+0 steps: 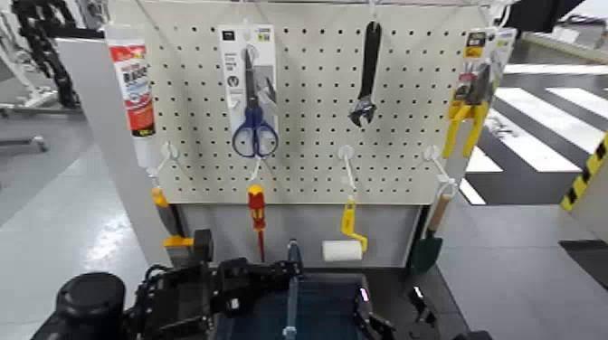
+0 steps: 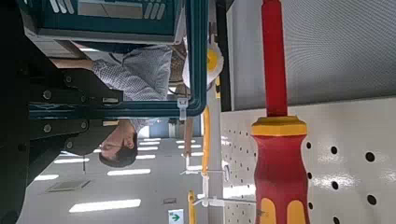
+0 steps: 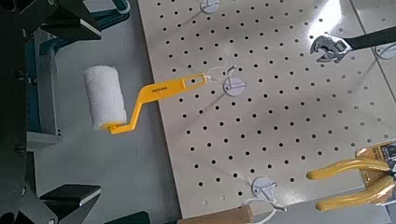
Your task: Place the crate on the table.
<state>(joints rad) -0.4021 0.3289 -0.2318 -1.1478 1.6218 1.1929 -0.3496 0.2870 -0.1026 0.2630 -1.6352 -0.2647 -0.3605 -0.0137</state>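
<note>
The dark blue-grey crate with its thin upright centre bar sits at the bottom of the head view, in front of the pegboard. My left gripper is on its left rim, shut on the crate, and my right gripper is open and holds nothing. The crate's teal rim also shows in the left wrist view and in the right wrist view. A strip of the black table shows beside the crate. The crate's underside is hidden.
The beige pegboard carries scissors, a wrench, yellow pliers, a red screwdriver and a white paint roller hanging just behind the crate. A person shows in the left wrist view.
</note>
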